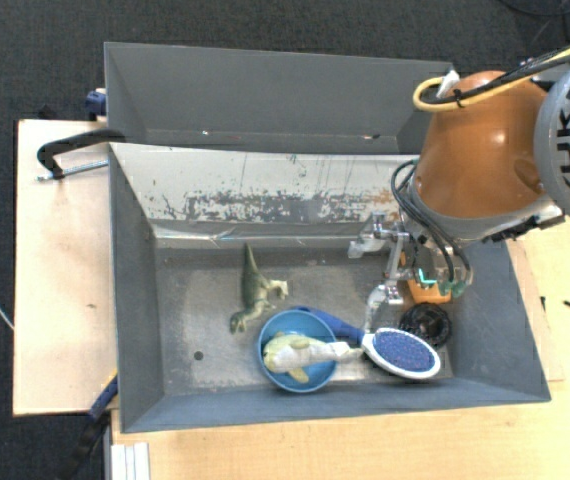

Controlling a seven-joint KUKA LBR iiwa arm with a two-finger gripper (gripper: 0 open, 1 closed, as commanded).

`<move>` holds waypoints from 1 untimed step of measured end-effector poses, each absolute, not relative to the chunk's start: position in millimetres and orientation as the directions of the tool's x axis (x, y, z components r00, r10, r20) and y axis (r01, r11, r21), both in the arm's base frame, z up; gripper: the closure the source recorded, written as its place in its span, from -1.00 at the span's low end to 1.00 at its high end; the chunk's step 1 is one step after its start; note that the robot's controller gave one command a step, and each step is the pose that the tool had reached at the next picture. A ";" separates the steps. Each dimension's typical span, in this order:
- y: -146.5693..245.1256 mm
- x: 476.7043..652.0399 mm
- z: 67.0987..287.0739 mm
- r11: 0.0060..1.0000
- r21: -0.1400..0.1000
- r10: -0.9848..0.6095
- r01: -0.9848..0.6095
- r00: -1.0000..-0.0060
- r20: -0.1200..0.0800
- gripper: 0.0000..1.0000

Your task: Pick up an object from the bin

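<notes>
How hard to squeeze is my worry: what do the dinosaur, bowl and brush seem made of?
Dinosaur: likely moulded plastic or rubber, matte green.
Bowl: probably hard plastic, smooth uniform blue.
Brush: seemingly plastic, white rim round a blue dotted pad.

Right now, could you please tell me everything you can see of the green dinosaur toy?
The green dinosaur toy is a small olive figure, plastic by its look, with paler limbs. It lies on the bin floor left of centre, thin tail toward the back wall, its other end close to the blue bowl; contact is unclear.
</notes>
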State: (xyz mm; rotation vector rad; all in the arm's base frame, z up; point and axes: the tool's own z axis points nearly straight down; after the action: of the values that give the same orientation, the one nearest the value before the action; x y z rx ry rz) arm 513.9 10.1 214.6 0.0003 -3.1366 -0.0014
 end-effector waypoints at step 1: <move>53.4 517.9 78.0 0.996 0.001 -0.089 -0.089 -0.996 0.006 -1.00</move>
State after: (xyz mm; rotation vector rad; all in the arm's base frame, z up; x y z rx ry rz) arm 517.9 53.4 78.0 0.1394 -3.1323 -0.0009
